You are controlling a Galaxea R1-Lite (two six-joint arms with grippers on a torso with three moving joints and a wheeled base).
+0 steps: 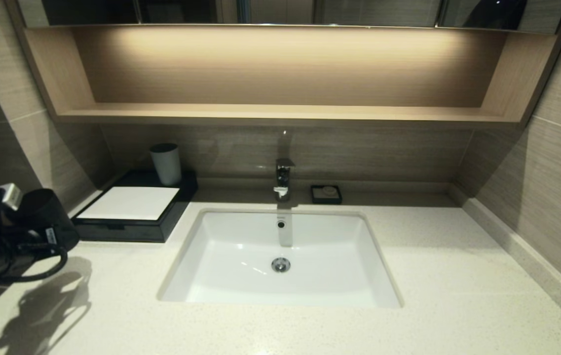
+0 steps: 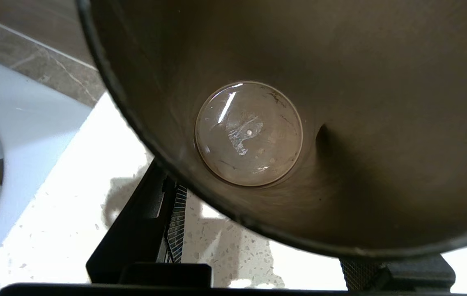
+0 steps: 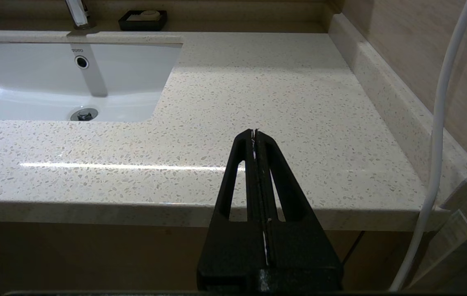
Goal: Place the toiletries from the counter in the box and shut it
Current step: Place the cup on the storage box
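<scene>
The black box with a white top panel (image 1: pixel 130 203) sits at the back left of the cream speckled counter (image 1: pixel 458 276), its drawer front flush. No toothbrush or sachet shows in any view. My left gripper (image 1: pixel 28 222) is at the far left above the counter, shut on a dark smoky tumbler (image 1: pixel 51 207). The left wrist view looks straight into the tumbler (image 2: pixel 340 123), with one finger (image 2: pixel 151 213) against its outside wall. My right gripper (image 3: pixel 254 133) is shut and empty, over the counter's front edge right of the sink; it is out of the head view.
The white sink basin (image 1: pixel 221 246) is set in the middle of the counter, with the faucet (image 1: pixel 284 177) behind it. A small black soap dish (image 1: pixel 326 194) stands right of the faucet. A white cup (image 1: pixel 166 163) stands at the box's back. A wall runs along the right.
</scene>
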